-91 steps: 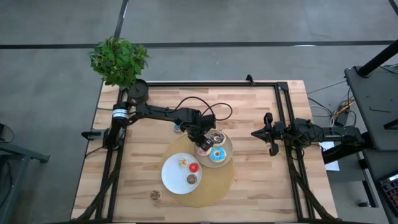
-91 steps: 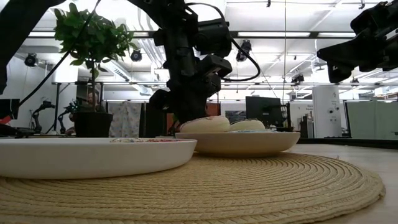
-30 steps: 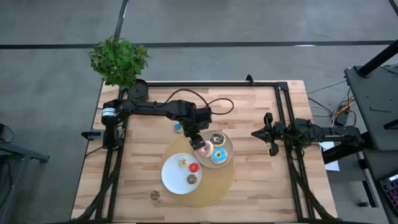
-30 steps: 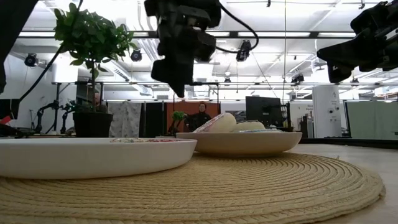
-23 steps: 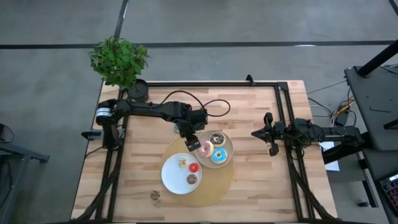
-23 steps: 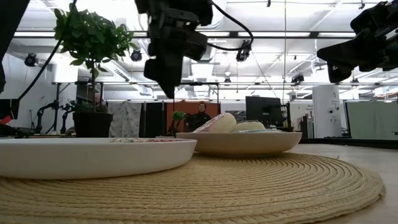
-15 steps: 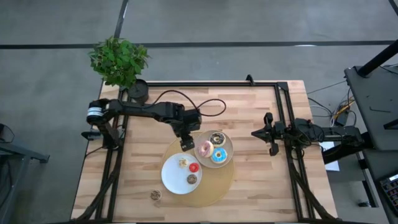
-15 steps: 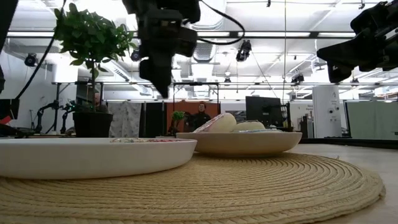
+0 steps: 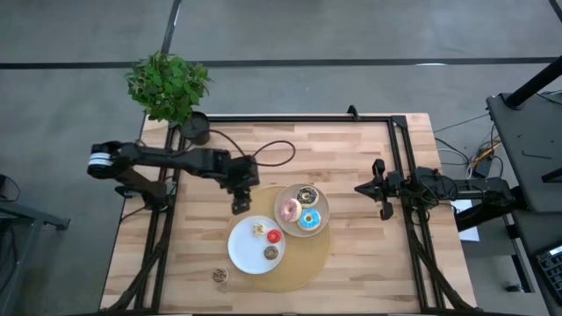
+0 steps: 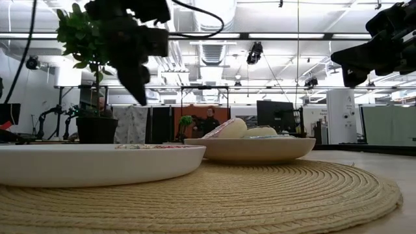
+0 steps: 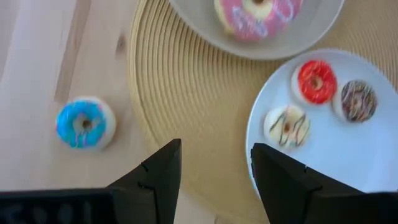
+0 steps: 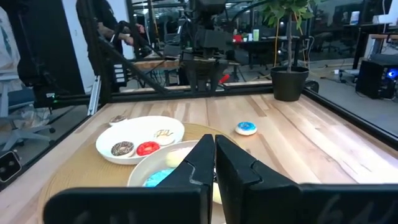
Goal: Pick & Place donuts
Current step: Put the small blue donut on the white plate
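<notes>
Left gripper (image 9: 237, 207), jaws open and empty, hangs beside the mat's (image 9: 309, 265) left edge; it should centre over the blue mini donut (image 11: 85, 122) on bare tabletop before lowering

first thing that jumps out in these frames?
The round woven mat mid-table, carrying two plates of donuts: a white plate with three minis and a beige plate with pink, chocolate and blue ones. Next, the left hand, open and empty, at the mat's left edge. A mini blue donut lies alone on bare wood, as the left wrist view shows.
</notes>
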